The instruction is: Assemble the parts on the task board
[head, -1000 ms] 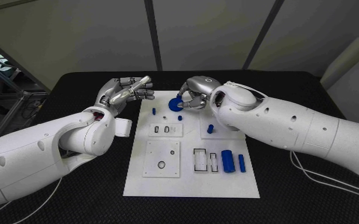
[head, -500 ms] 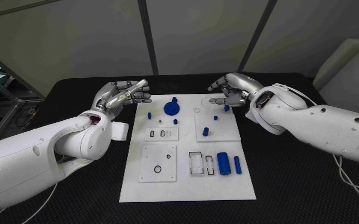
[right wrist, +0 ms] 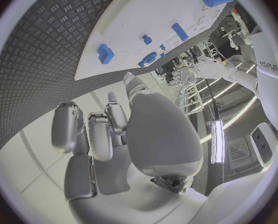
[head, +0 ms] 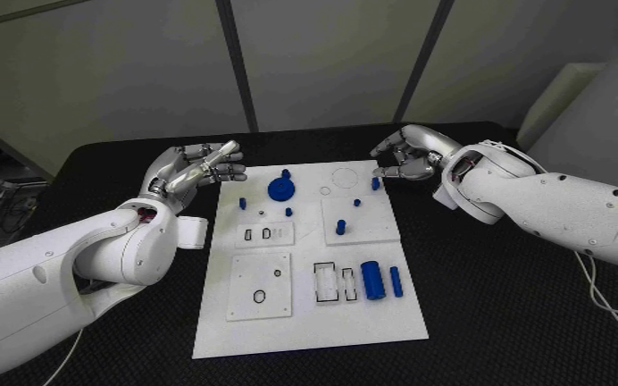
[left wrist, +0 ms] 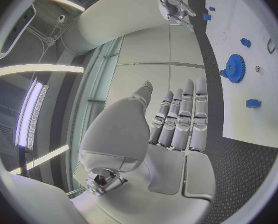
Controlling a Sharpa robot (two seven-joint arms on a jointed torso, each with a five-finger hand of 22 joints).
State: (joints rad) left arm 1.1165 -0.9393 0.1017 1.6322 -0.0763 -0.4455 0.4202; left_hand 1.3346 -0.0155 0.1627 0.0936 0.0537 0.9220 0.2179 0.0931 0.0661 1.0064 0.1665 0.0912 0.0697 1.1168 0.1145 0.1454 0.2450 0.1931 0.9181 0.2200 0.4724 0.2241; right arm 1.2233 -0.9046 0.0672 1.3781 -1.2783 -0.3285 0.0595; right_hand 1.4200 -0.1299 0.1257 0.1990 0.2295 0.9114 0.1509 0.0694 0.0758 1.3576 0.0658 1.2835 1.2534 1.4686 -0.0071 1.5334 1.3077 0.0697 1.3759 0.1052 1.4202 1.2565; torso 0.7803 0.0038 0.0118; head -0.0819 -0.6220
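Withdrawn since a second ago: right hand (head: 410, 155), then bent over the blue gear (head: 281, 190), now off the far right corner of the task board (head: 309, 332) at about 2 o'clock from the board's middle, above the black ribbed table (head: 502, 314); fingers curled loosely inward, nothing held. Gear left lying flat near the board's far edge at about 11 o'clock, toothed disc with a raised hub.

Left hand (head: 196, 168): off the board's far left corner at 10 o'clock, silver fingers laid straight and side by side, thumb set slightly apart, holding nothing; seen likewise in the left wrist view (left wrist: 176, 122).

Task board: matte white rectangular plate carrying raised white square blocks with slots and round holes.

Parts: small blue pegs (head: 340, 226) standing upright in the far blocks; thick blue cylinder (head: 372, 280) and thin blue rod (head: 396, 281) lying side by side at 4 o'clock, just beside two rectangular slot frames (head: 336, 282).
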